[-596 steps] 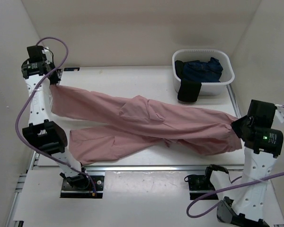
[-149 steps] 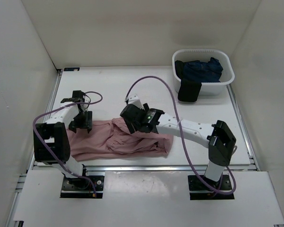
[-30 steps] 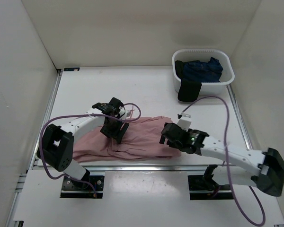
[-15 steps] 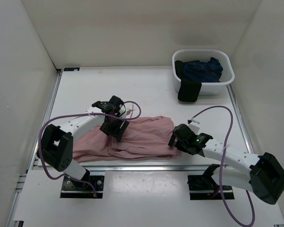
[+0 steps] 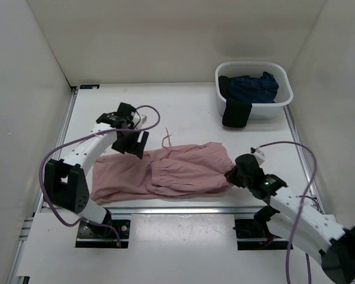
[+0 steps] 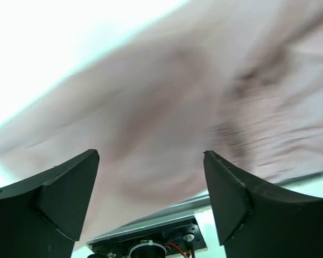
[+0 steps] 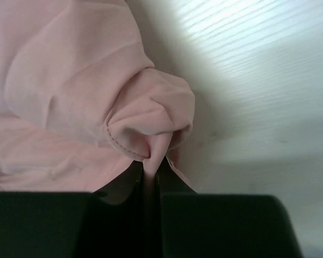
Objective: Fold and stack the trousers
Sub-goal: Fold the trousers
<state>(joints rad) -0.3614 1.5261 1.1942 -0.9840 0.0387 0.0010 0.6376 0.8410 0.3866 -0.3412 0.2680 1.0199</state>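
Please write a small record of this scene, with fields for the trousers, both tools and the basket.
trousers: pink, folded, lying flat near the table front edge
left tool: open, over the trousers, holding nothing
right tool: shut on the trousers' right-end fold
basket: white, far right; navy garment inside, black garment over its near rim

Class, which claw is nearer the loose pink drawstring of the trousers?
Left. The left claw hangs open just left of the drawstring; the right claw pinches the far right edge of the trousers.

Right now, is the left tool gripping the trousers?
No, the left tool is open, its fingers spread above the trousers with nothing clamped between them.
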